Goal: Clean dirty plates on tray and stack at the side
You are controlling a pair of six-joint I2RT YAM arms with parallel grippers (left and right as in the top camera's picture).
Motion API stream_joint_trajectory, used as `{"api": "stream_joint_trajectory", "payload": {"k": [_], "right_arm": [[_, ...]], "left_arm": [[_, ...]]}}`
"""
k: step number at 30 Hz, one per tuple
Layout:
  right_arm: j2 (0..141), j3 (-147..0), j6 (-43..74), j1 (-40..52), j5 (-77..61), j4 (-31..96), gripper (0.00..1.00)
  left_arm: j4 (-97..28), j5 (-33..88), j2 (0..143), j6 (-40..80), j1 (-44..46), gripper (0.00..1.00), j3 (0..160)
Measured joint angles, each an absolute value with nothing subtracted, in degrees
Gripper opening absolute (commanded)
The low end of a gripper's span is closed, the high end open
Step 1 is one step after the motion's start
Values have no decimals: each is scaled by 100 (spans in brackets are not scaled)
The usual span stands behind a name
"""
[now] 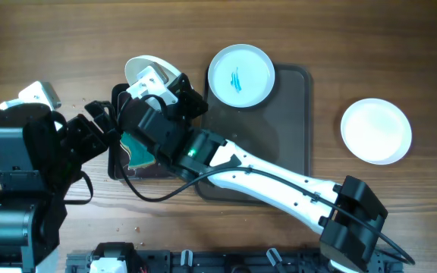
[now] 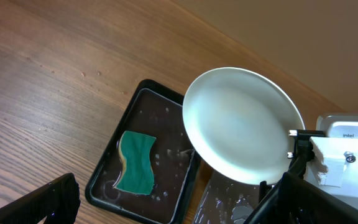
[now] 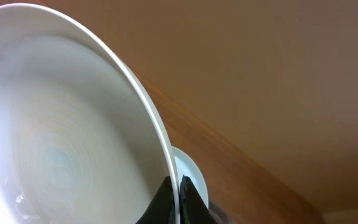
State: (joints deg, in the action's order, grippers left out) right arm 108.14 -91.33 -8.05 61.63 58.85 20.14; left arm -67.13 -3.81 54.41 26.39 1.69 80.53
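right gripper pinched shut on just the rim of the tilted plate over the sponge tray, left gripper wide open and empty, plate's maybe wet (hard to tell) so it could slip out.

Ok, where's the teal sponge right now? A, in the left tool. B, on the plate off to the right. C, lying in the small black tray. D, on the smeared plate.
C: the left wrist view shows the sponge lying in the small black tray.
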Motion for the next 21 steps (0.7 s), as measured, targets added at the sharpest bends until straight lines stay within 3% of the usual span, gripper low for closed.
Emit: {"api": "stream_joint_trajectory", "payload": {"k": [21], "right_arm": [[10814, -9133, -891, 6171, 6117, 1811, 4]], "left_arm": [[-6724, -381, 5441, 2641, 169, 100, 8053]]}}
